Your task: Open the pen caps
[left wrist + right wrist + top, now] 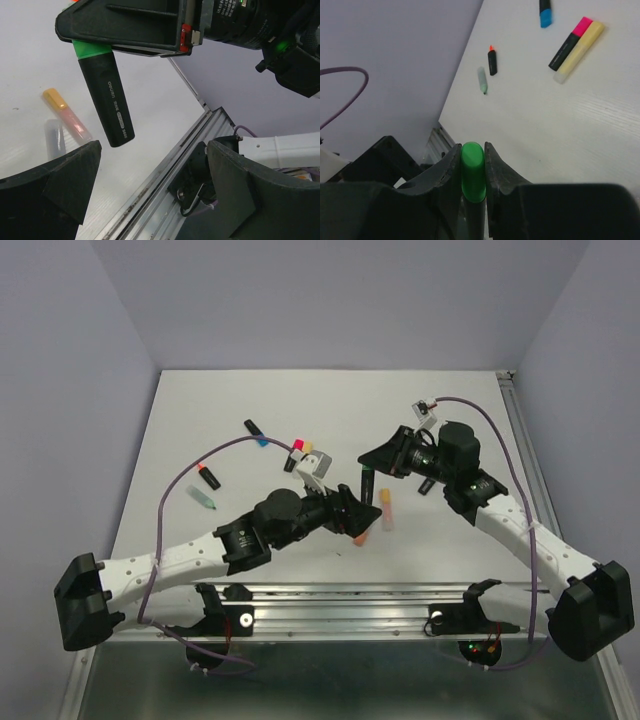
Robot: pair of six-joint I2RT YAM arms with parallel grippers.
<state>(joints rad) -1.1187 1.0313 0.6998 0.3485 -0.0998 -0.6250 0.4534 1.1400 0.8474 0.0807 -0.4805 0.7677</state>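
Top external view shows a white table boxed by lavender walls, where the right gripper pinches the green pen cap, its black pen body hanging free at one o'clock of the left gripper, whose jaws gape wide.

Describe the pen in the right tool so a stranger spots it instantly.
Above the middle of the white table, the right tool is clamped on one pen. It hangs off the surface, black barrel downward, green cap pinched; the other pens lie flat on the table.
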